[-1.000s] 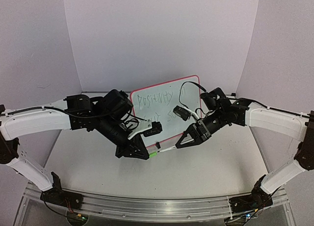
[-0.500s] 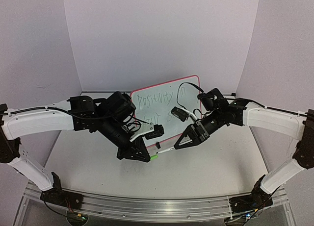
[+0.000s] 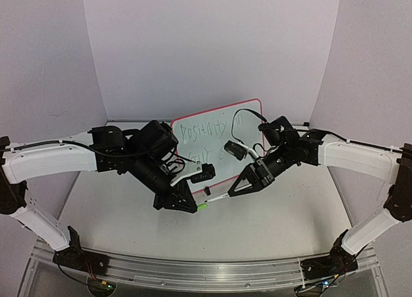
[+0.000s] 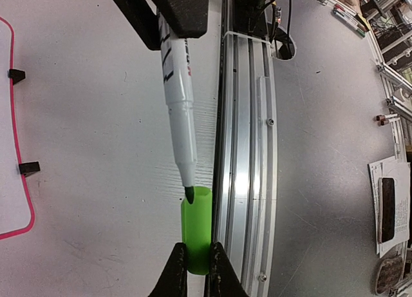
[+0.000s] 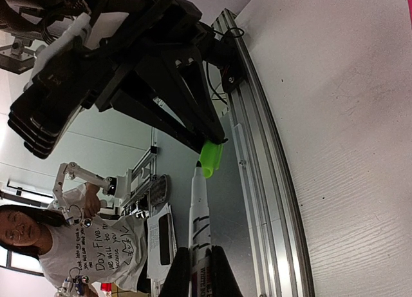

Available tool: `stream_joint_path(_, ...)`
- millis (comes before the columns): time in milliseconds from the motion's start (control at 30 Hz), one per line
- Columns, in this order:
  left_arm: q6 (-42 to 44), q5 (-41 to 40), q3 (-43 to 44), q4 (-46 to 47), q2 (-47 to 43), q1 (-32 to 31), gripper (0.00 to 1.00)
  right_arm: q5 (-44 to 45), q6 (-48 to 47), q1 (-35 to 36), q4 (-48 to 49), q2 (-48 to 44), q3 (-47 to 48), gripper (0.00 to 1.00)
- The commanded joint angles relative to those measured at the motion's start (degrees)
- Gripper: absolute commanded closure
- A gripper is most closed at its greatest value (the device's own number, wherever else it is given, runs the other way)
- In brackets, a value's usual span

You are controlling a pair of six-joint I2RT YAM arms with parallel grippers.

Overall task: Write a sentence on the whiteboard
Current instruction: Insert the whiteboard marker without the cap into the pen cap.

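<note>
The whiteboard (image 3: 219, 142), red-pink rimmed, leans at the back centre with the green sentence (image 3: 206, 131) on it, partly hidden by the arms; its rim (image 4: 16, 200) and two black clip feet show in the left wrist view. My left gripper (image 3: 193, 205) is shut on the green marker cap (image 4: 196, 236), which also shows in the top view (image 3: 201, 206). My right gripper (image 3: 238, 189) is shut on the white marker (image 3: 219, 196). The marker's green tip (image 4: 190, 194) sits at the cap's open mouth. In the right wrist view the marker (image 5: 198, 220) points at the cap (image 5: 210, 158).
The aluminium rail (image 3: 212, 271) runs along the table's near edge. A cable (image 3: 248, 113) loops in front of the whiteboard's upper right corner. The enclosure walls stand at left, right and back.
A second ago both grippers moved slightly toward each other and the marker tip closed on the cap. Nothing has visibly moved in the last half second.
</note>
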Motion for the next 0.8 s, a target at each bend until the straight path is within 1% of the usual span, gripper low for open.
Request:
stream_joint_path(0, -0.04, -1.23, 0.96, -0.49, -2.5, -0.24, 1.0, -0.04, -0.82, 0.3, -0.16, -1.19, 1.54, 1.0)
stream_joint_path(533, -0.09, -1.43, 1.08, -0.47, -2.59, -0.18, 1.0, -0.13, -0.77, 0.3, -0.43, -0.96, 1.1, 1.0)
stream_joint_path(767, 0.44, -0.95, 2.49, -1.25, -1.5, -0.21, 1.0, -0.81, -0.96, 0.46, -0.62, -0.37, 1.48, 1.0)
